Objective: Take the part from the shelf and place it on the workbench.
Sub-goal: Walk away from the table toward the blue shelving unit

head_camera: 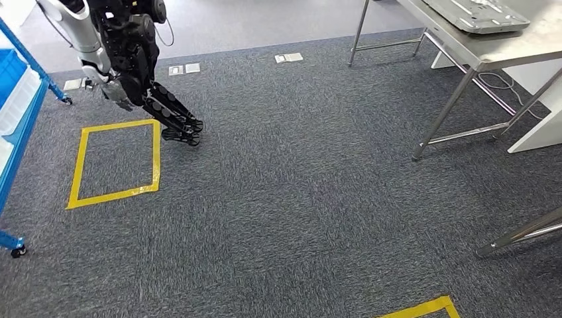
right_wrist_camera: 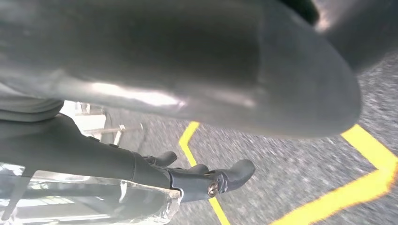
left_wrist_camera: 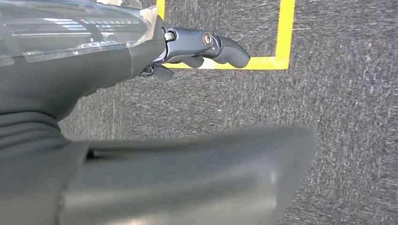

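Risk item: none held, as I read it; left hand and right hand are both empty, over the carpet (head_camera: 298, 199) and well apart from the workbench (head_camera: 530, 43), so a walking jolt could slip nothing loose.

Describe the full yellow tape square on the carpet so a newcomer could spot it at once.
Start at the blue shelf cart along the left edge of the head view. Just right of it, on the dark grey carpet, lies the yellow tape square, closed on all four sides. The other yellow tape at the bottom edge shows only a corner.
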